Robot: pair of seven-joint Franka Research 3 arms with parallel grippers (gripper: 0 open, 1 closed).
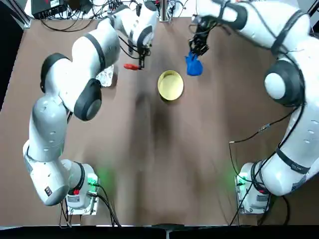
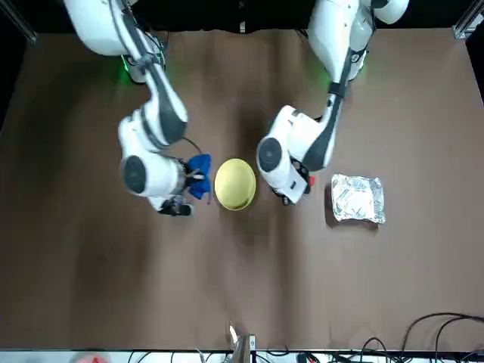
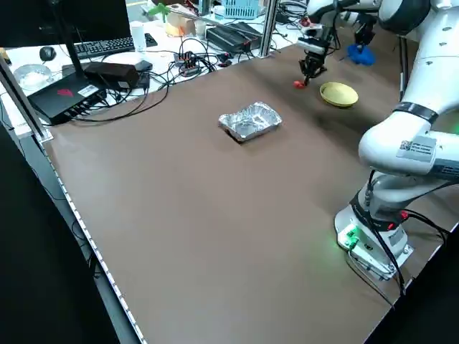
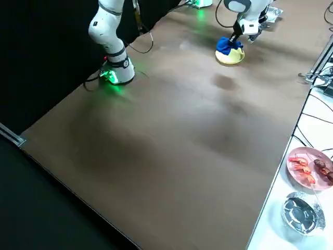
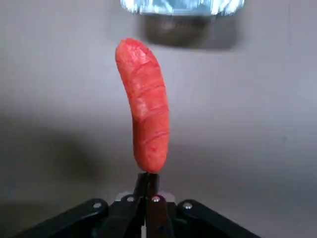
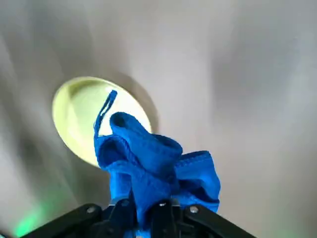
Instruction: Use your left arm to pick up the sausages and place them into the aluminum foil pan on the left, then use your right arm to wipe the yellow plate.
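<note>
carrying step: the left gripper point(image 5: 146, 184), pinched shut on one end of the sausage point(image 5: 143, 105), holds it above the table between the yellow plate point(image 1: 170, 85) and the foil pan point(image 2: 358, 199). next, it likely must travel over the pan and open. the right gripper point(image 6: 148, 206) clamps a blue cloth point(image 6: 153, 163) beside the plate.

overhead and facing views share yellow plate point(image 1: 170, 85), wrist cameras close

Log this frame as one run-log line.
left gripper: shut on red-orange sausage, lifted, short of silver foil pan | right gripper: shut on blue cloth beside round yellow plate
</note>
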